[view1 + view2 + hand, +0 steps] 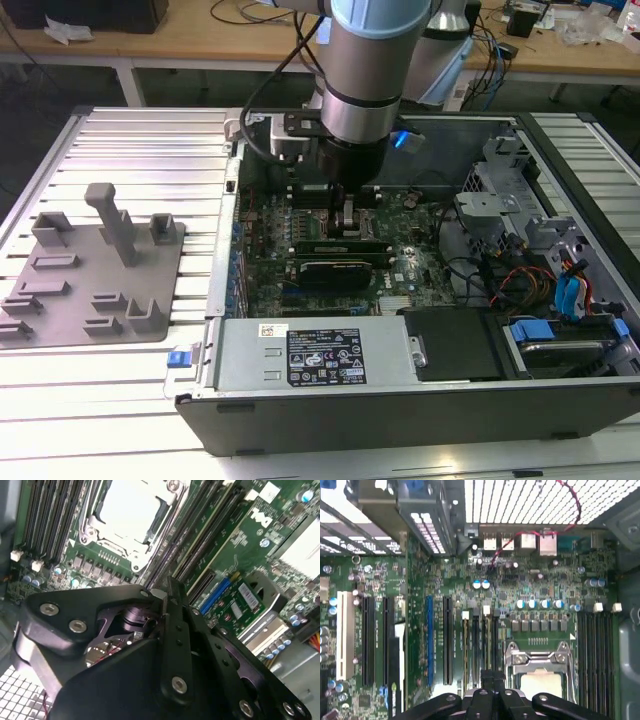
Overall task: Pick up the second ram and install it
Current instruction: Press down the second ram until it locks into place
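The gripper (349,222) is down low inside the open computer case (400,385), over the motherboard (300,262), right above the memory slots (480,645) beside the CPU socket (540,667). Its fingers (176,617) look pressed close together, as if pinching something thin, but I cannot tell for sure if they hold the ram, because no green stick shows between them. The grey tray (95,275), well apart at the exterior view's left, has no stick on it, so the ram is probably down at the slots, lined up with them so it can slide straight in.
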`<state>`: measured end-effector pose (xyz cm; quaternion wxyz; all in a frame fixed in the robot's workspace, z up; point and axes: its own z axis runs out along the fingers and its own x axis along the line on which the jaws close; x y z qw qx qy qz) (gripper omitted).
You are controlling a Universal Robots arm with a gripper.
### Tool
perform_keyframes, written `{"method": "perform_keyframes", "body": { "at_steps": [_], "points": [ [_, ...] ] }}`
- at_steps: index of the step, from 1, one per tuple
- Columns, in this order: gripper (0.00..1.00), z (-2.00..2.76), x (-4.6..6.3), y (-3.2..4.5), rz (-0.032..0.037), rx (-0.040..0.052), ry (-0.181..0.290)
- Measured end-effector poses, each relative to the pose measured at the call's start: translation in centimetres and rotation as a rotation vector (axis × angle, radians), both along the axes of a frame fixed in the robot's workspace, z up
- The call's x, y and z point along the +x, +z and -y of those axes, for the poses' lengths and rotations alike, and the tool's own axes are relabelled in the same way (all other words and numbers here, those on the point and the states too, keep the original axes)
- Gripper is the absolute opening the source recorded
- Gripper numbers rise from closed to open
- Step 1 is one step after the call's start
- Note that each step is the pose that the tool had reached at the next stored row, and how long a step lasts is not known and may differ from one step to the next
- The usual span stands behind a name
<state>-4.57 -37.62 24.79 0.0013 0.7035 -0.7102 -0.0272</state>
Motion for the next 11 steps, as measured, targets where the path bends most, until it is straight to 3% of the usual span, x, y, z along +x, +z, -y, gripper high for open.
{"method": "perform_keyframes", "body": {
  "at_steps": [3, 11],
  "points": [
    [0.08, 0.00, -0.1, -0.01, -0.0001, 0.0000, 0.000],
    [0.08, -0.01, -0.7, -1.22, 0.0034, 0.0000, 0.000]
  ]
}}
